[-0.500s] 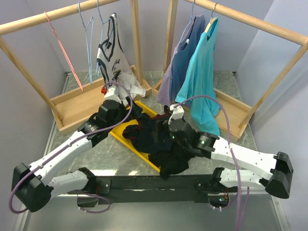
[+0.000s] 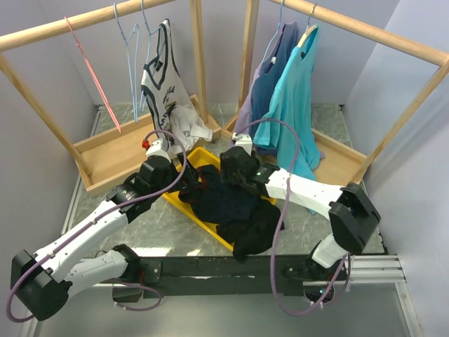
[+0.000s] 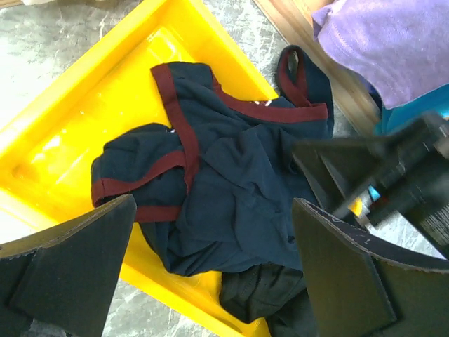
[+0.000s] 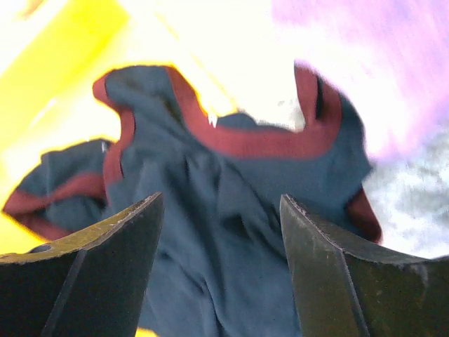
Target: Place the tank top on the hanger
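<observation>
Both pairs of jaws stand wide apart and hold nothing. Seen from its own wrist, the left gripper hangs above the tank top, which lies crumpled directly under the gap between its fingers: dark navy cloth with maroon-red bands looping along the neck and armholes. Most of the garment rests in the yellow tray, which stretches away ahead of and to the left of these jaws, while one strap spills over the tray's far edge ahead of the right finger. A few small white marks show beside the trim, too little of them exposed to read as lettering. Near the right finger, a black garment pokes out from under the navy cloth. Ahead and to the right lies purple cloth. The right gripper sits low over the same tank top, its neckline band ahead of the gap between its fingers; that view is blurred, and whether the fingers touch the cloth cannot be told. From above, the light-blue hanger hangs on the wooden rail well beyond both sets of jaws, next to a white tank top whose dark print is unreadable.
</observation>
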Robot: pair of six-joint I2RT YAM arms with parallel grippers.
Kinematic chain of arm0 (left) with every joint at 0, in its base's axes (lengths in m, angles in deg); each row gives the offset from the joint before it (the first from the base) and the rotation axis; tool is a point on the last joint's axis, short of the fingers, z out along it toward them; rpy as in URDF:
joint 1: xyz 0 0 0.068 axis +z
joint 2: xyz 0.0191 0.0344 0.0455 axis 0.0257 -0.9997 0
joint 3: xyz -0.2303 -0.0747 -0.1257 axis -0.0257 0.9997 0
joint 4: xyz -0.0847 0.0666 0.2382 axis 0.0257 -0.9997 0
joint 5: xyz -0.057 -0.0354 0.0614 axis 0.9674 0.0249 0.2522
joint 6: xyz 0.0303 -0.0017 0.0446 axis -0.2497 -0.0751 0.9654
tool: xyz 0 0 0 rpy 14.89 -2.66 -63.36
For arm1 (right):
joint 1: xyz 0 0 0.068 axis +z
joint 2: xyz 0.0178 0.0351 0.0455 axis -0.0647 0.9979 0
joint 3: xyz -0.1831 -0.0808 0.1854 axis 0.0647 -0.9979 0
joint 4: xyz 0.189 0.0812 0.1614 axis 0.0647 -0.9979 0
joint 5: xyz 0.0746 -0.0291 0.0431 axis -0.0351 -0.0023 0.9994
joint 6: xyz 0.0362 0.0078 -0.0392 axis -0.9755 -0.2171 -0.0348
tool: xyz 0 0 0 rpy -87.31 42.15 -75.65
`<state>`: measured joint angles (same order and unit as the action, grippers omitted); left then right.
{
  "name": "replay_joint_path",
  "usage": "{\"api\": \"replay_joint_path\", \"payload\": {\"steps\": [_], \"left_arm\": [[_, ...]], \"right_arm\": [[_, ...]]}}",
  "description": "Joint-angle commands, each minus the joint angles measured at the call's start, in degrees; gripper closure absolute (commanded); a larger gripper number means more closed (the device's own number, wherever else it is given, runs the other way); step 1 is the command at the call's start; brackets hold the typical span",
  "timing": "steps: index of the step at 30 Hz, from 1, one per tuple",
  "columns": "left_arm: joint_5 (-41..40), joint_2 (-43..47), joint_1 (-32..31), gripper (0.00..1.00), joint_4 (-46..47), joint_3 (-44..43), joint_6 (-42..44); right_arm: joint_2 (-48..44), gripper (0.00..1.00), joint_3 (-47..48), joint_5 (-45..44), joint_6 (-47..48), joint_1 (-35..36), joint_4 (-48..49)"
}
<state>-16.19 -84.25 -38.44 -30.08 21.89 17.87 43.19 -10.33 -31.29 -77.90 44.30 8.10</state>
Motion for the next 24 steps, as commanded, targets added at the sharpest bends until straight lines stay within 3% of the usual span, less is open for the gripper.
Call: {"api": "replay_joint_path", "payload": {"steps": [1,5,11,15,18,19,24], "left_arm": [[-0.41,1.76,-0.12,0.01,0.43,0.27,-0.44],[0.21,2.11,-0.12,0.01,0.43,0.89,-0.17],[1.61,2.20,-0.12,0.01,2.01,2.47,-0.35],[1.44,1.76,-0.12,0.01,1.48,2.21,-0.09],[1.62,2.20,-0.12,0.01,1.83,2.39,0.09],[1.62,2.37,-0.12,0.01,1.83,2.47,0.18],[2.32,2.72,-0.12,0.01,3.06,3.26,0.01]], "right_arm": [[3.15,0.26,4.46,-8.64,0.60,0.07,0.08],[2.20,0.26,2.45,-12.34,0.95,-0.63,1.04],[1.31,0.27,-1.77,-2.52,2.70,-5.82,7.97],[2.80,0.38,-2.75,4.43,2.88,-6.96,10.98],[2.81,0.58,-3.18,4.62,2.80,-7.14,11.86],[1.85,0.70,-3.45,4.27,2.45,-6.97,11.77],[-1.93,0.98,-2.92,3.56,2.53,-6.53,10.10]]}}
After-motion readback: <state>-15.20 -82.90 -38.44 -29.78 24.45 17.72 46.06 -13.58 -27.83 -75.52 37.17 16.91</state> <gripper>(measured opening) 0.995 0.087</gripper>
